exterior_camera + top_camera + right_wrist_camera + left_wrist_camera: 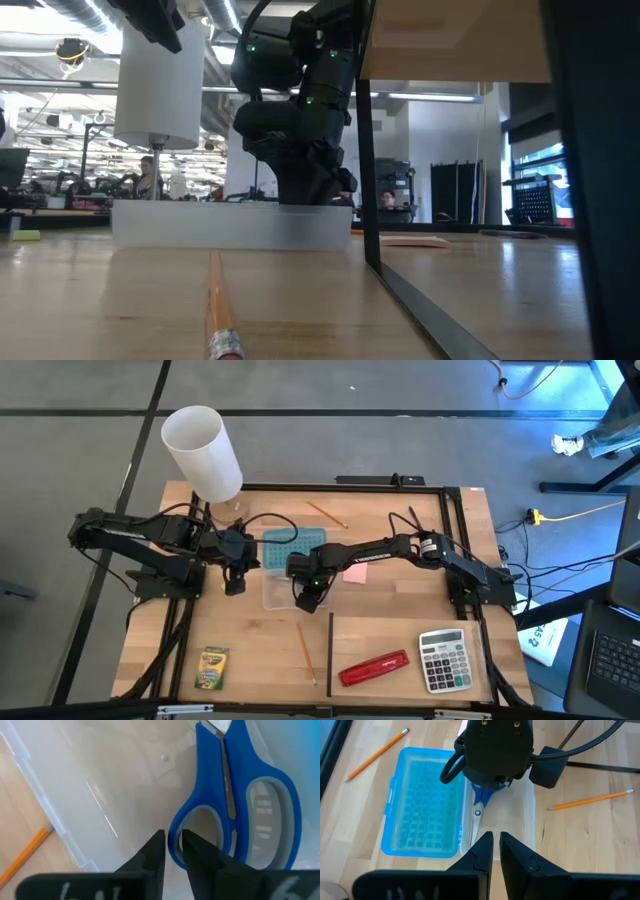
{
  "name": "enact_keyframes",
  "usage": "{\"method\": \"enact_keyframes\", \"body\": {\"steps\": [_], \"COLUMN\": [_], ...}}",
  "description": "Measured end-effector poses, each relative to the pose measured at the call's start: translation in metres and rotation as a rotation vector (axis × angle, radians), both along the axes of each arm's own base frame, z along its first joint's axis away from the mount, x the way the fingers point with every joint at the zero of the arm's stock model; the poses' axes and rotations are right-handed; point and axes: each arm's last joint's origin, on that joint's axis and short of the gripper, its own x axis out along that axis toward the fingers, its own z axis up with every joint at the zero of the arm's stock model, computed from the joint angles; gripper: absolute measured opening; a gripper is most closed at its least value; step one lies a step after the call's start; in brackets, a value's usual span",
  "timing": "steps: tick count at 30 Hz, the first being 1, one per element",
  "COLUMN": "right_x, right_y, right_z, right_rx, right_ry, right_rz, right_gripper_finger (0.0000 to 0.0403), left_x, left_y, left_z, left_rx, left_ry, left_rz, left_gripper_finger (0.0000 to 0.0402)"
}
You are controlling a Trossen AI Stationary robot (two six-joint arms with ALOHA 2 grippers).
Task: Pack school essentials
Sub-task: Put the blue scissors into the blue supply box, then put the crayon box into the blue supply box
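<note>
On the worktop [400, 640], at about 7 o'clock from the middle, the yellow-green crayon box [211, 667] is lying near the front edge. Toward 9 o'clock the left gripper [234, 586] is hovering just beside the clear case [272, 592], and its 2 fingers [481, 851] are standing almost together, holding nothing. The blue lid [292, 546] of the case is lying open at 12 o'clock from the clear half.

At the middle, the right gripper [307, 598] is reaching down into the clear case. The blue-handled scissors [235, 805] are lying inside the case, and the gripper fingertips [155, 851] are nearly together just beside one handle loop; I cannot tell if they are touching it.

1 thin orange pencil [306, 652] is lying at 6 o'clock, another pencil [326, 513] at 12 o'clock. The pink sticky-note pad [354, 572] is lying just to 3 o'clock of the case. At 5 o'clock the red stapler [373, 668] and the grey calculator [444, 659] are sitting side by side.
</note>
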Motion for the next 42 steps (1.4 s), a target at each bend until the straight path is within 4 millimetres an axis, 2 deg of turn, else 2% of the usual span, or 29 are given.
{"method": "enact_keyframes", "body": {"steps": [7,16,25,32,42], "right_x": [0.000,0.000,0.004,0.009,0.014], "right_y": [-0.001,-0.004,-0.007,-0.003,0.003], "right_z": [0.000,0.000,0.012,0.036,0.090], "right_rx": [0.008,0.020,0.046,0.009,-0.042], "right_ry": [0.001,0.008,-0.008,-0.033,-0.120], "right_rz": [-0.001,-0.042,-0.032,-0.024,-0.001], "right_gripper_finger": [0.0088,0.0137,0.0141,0.0141,0.0141], "left_x": [0.000,0.000,-0.003,-0.011,-0.029], "left_y": [0.000,0.000,-0.001,-0.016,-0.048], "left_z": [0.000,0.000,-0.002,-0.006,-0.010], "left_rx": [0.000,0.000,-0.006,-0.062,-0.252], "left_ry": [0.000,0.001,0.036,0.094,0.169], "left_rz": [0.000,0.001,0.004,0.012,0.167], "left_gripper_finger": [0.0028,0.0027,0.0028,0.0027,0.0027]}}
